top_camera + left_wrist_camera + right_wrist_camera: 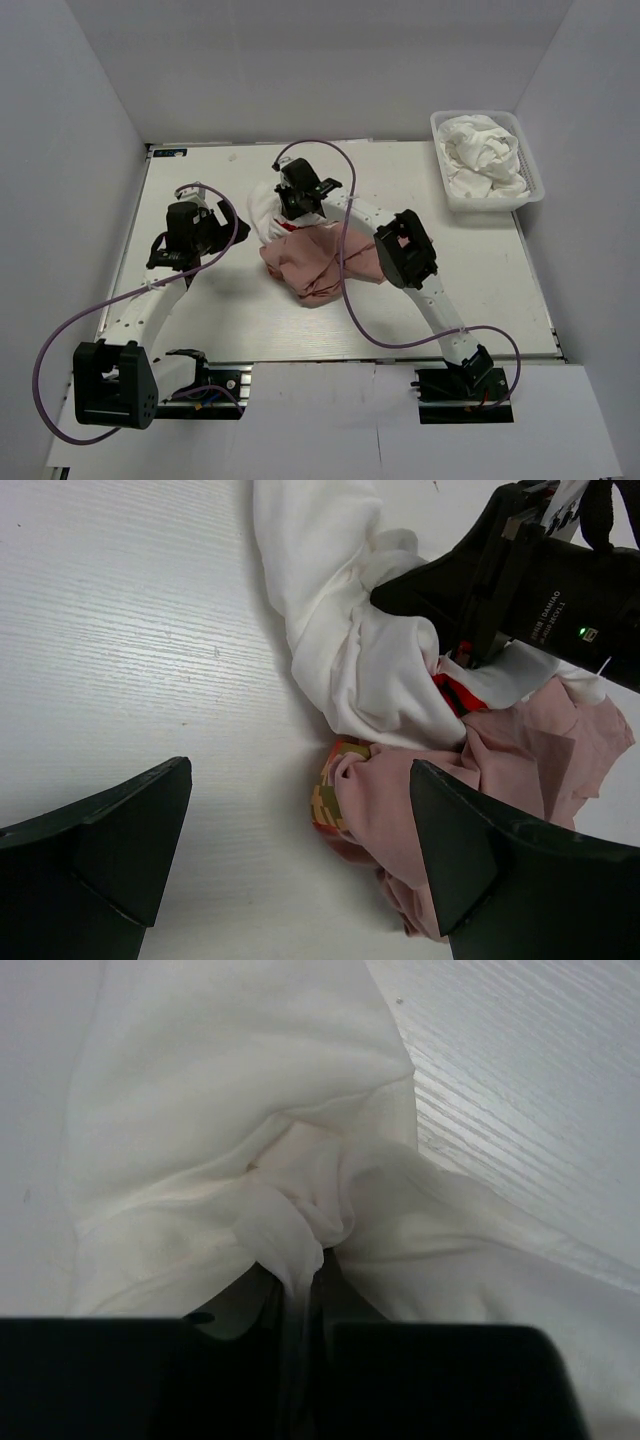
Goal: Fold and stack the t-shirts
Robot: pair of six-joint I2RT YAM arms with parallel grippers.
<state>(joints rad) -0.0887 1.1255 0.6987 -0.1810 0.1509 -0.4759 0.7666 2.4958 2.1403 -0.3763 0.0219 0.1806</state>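
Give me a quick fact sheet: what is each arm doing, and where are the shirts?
Left tool: open, holding nothing, above the table beside the pile
Right tool: shut on the white shirt
White shirt: bunched, touching the pink shirt
Pink shirt: crumpled on the table
Basket: far right corner, holds white cloth
Folded shirts: none

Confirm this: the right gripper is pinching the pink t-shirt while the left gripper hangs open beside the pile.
Wrong shirt: the right gripper is pinching the white t-shirt, not the pink t-shirt, as the right wrist view shows. The left gripper does hang open beside the pile.
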